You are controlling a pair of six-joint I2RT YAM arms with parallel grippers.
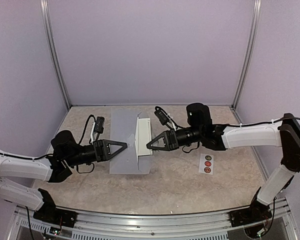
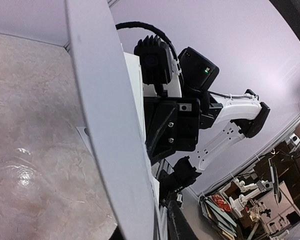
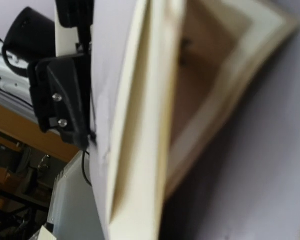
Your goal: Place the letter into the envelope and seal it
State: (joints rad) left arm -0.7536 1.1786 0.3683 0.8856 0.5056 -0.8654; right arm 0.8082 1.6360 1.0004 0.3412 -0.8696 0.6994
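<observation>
The grey-blue envelope [image 1: 122, 125] is held up above the middle of the table, with its right side raised. The cream folded letter [image 1: 142, 132] rests along that side. From the left, my left gripper [image 1: 125, 145] reaches toward the envelope's raised edge [image 2: 105, 125] and is slightly open; one dark finger [image 2: 190, 222] shows beside the paper. My right gripper [image 1: 148, 145] comes from the right and is shut on the letter's near right edge. In the right wrist view the letter [image 3: 140, 150] fills the frame and hides my own fingers. The envelope [image 3: 102, 75] stands just behind the letter.
A small white strip with three round stickers [image 1: 207, 163] lies on the table to the right, under the right forearm. Purple walls with metal posts close in the back and both sides. The arm bases sit along the near edge.
</observation>
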